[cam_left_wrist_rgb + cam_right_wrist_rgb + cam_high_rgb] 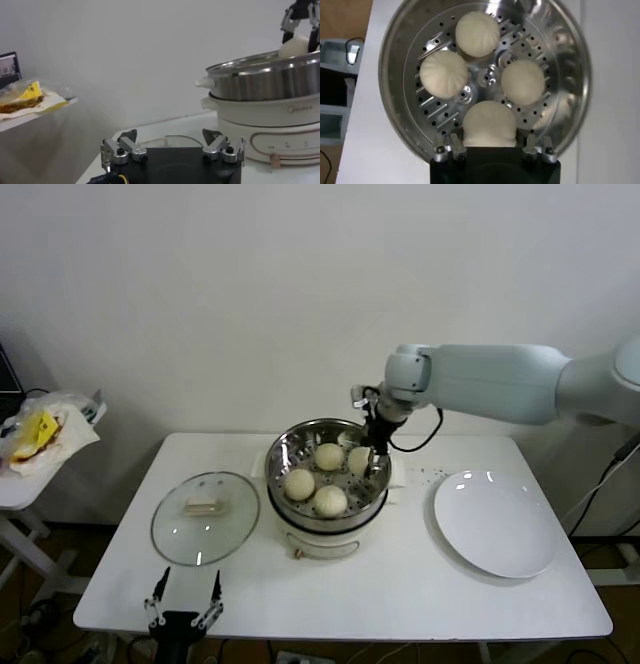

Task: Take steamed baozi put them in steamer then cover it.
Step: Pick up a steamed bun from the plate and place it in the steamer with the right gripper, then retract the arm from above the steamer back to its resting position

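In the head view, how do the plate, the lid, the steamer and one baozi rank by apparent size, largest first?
1. Plate and steamer: look about alike, so I leave them unranked.
2. Lid: slightly smaller.
3. Baozi: by far the smallest.

Even, soft indoor light; faint shadows on the desk [400,584]. Glare streaks the steamer [560,65] wall around 3 o'clock. Near wrist hardware blurs.

Four cream-white baozi [443,74], smooth w/ faint fold lines. Shiny silver steamer [290,446], rows of little dark holes in its floor, on a white base. One baozi sits betw. the right gripper's [375,450] black fingers [287,26]. Clear glass cover [205,517], silver rim, cream handle. White plate [495,524], white bench [400,584].
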You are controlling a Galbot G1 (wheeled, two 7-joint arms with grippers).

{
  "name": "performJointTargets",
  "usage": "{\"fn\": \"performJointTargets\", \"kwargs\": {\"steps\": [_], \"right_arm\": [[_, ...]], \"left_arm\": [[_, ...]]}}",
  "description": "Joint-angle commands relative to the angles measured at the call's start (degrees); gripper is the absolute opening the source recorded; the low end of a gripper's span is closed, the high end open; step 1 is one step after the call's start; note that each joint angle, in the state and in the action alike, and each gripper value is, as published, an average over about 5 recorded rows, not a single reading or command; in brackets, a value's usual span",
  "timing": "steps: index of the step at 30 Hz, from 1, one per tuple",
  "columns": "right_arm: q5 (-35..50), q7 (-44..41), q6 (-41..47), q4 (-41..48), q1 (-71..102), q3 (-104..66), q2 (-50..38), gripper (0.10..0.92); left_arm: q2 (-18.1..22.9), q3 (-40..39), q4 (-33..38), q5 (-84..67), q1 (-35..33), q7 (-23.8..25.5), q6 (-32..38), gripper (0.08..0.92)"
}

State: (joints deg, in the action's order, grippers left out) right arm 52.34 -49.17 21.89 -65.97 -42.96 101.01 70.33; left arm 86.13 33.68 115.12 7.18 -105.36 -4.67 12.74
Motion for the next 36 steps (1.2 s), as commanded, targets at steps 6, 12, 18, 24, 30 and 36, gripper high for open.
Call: {"fn": "performJointTargets", "kwargs": {"steps": [6, 12, 18, 24, 30, 36], "right_arm": [[-1.66, 1.65, 0.52, 3.53, 5.47, -0.27, 2.51, 0.691], [-1.43, 1.7, 0.61, 3.84, 5.09, -1.63, 2.24, 0.807], [-1.42, -0.73, -0.12, 2.65, 2.14, -2.53, 0.22, 0.822], [-1.79, -4.34, -1.39, -0.15, -2.16, -3.24, -4.37, 0.823], [-2.46, -2.27, -3.78, -3.31, -3.21, -8.65, -11.84, 0.823], [-0.14, 13.41, -14.46, -7.32, 0.31, -15.9, -21.77, 0.823]], "left_arm": [[-0.14, 0.23, -0.27, -0.58, -0.23, -0.1, 0.11, 0.823], [-0.14, 0.22, -0.39, -0.69, -0.48, -0.26, 0.41, 0.823], [-0.05, 0.06, -0.28, -0.57, -0.34, -0.31, 0.42, 0.823], [-0.1, 0.05, -0.2, -0.49, 0.01, -0.35, 0.29, 0.823], [-0.29, 0.06, 0.09, -0.43, 0.18, -0.31, 0.16, 0.823], [-0.42, 0.22, 0.56, -0.18, 0.26, -0.32, -0.01, 0.823]]}}
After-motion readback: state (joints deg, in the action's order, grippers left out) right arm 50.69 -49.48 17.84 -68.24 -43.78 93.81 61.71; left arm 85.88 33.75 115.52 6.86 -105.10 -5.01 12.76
